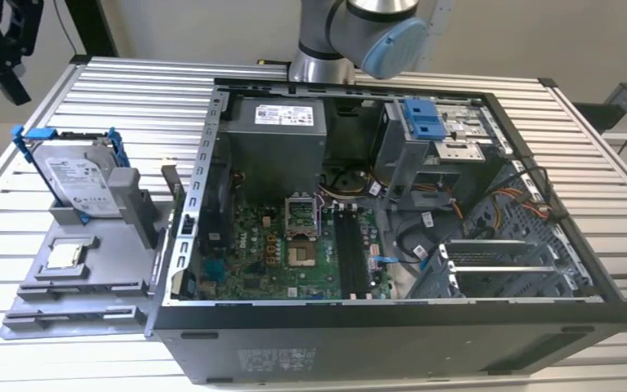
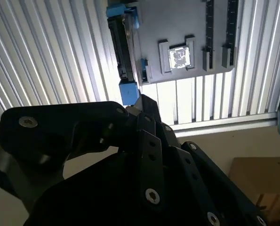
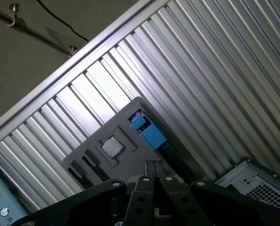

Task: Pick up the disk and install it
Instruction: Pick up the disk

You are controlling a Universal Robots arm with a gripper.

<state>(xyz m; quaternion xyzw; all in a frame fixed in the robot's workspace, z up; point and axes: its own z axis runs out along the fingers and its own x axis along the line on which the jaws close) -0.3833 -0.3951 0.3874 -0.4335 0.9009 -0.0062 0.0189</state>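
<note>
Over at the exterior view's far left, the end effector (image 1: pixel 9 82) hangs up near a corner of the tabletop (image 1: pixel 128 82), and in both wrist views it looks pinched shut with nothing in it. Just right of that the disk (image 1: pixel 79 184) stands on edge in a grey tray (image 1: pixel 74 298), well apart from the end effector, with a small chip (image 1: pixel 65 255) lying flat on the tray near it. Further right sits the open PC case (image 1: pixel 401 335), right beside the tray.

Exterior view high over table (image 1: pixel 575 147); both wrist views down onto tray (image 2: pixel 177 19) (image 3: pixel 123 125)
</note>
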